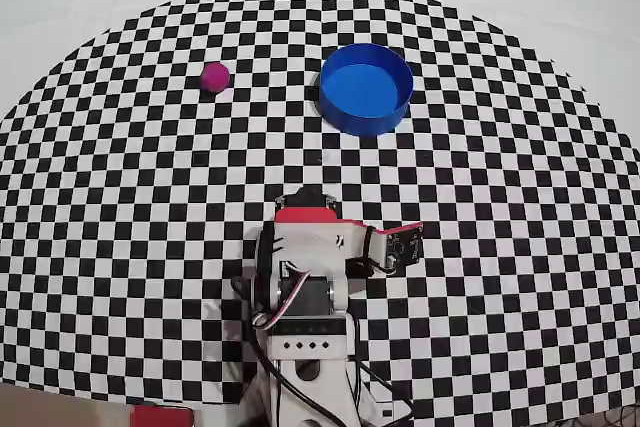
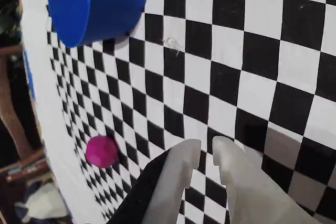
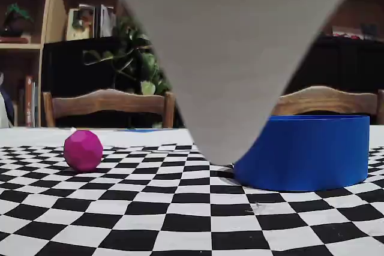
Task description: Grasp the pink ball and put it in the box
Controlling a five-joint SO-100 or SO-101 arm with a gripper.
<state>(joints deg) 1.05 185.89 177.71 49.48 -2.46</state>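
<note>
The pink ball (image 1: 215, 77) lies on the checkered cloth at the far left of the overhead view, apart from the round blue box (image 1: 366, 87), which stands to its right and is empty. The arm (image 1: 305, 247) is folded near the front edge, well short of both. In the wrist view my gripper (image 2: 206, 148) has its two pale fingers almost together with nothing between them, hovering over the cloth; the ball (image 2: 102, 151) is to its left and the box (image 2: 97, 3) at the top left. The fixed view shows the ball (image 3: 83, 150) left and the box (image 3: 303, 151) right.
A blurred pale grey wedge (image 3: 222, 58) hangs from the top of the fixed view, covering the box's left edge. Wooden chairs (image 3: 108, 103) and shelves stand beyond the table. The black-and-white checkered cloth (image 1: 480, 247) covers the table.
</note>
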